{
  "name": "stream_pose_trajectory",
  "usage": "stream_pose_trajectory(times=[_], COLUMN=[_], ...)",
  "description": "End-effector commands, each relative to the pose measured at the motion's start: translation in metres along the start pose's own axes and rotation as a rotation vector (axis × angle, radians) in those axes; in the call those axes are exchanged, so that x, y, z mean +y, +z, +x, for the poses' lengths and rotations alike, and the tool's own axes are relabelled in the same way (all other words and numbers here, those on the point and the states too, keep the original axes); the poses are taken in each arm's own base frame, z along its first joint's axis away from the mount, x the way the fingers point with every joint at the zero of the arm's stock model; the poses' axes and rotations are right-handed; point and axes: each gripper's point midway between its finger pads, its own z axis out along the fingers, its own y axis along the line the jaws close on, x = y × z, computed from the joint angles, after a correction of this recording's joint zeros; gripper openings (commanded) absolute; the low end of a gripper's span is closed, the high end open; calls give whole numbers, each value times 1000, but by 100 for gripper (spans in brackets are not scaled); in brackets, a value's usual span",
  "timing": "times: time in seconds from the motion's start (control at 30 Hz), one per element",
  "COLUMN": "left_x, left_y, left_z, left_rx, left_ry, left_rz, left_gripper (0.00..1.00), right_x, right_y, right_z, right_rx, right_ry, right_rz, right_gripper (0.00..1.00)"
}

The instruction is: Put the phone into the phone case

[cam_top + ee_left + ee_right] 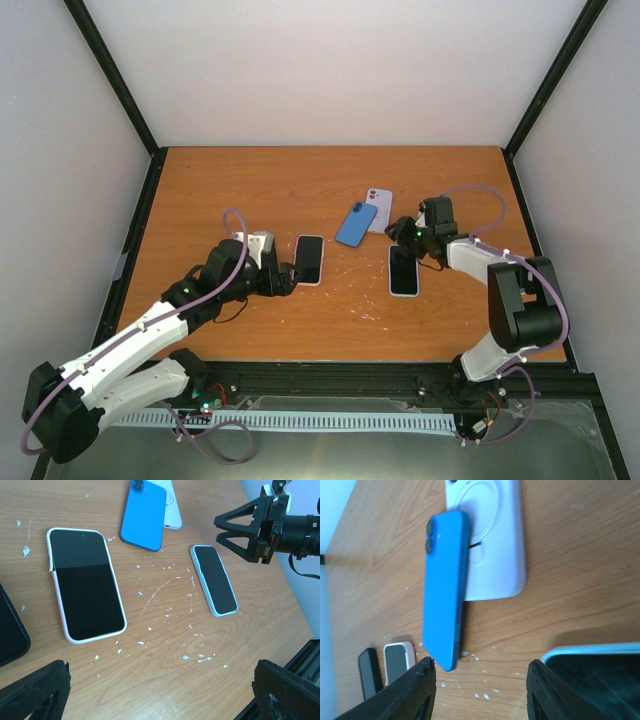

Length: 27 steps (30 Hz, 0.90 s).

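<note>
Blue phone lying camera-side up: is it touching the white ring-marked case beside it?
Touching. The right wrist view shows the blue phone lying partly across the white case, covering part of its ring.

- The left arm (150, 330) reaches from the near left corner of the table (250, 190) toward its middle, well above the surface.
- The left gripper (284, 273) points right, jaws spread wide, holding nothing.
- The right arm (510, 300) rises by the near right corner and folds inward.
- The right gripper (404, 231) points left, jaws parted, empty.
</note>
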Motion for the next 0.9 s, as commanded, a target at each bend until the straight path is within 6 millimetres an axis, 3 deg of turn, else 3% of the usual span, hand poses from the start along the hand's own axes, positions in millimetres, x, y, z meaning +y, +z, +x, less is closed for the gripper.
stream_pose_trajectory(times=[0.0, 0.17, 0.4, 0.7, 0.87], left_x=[-1, 0, 0, -3, -5], left_y=[-4, -3, -3, -2, 2], left_z=[0, 6, 9, 8, 10], left_rx=[-12, 3, 3, -1, 14], left_ry=[-19, -30, -45, -56, -74], left_rz=[12, 23, 29, 50, 65], left_gripper=[100, 100, 99, 99, 99], right_x=[32, 44, 39, 30, 31], right_y=[22, 46, 72, 100, 106], right_z=[4, 25, 45, 52, 51], right_rx=[2, 46, 91, 95, 85], right_ry=[56, 20, 40, 98, 110], right_rz=[-165, -198, -185, -156, -169], right_gripper=[48, 47, 47, 45, 38])
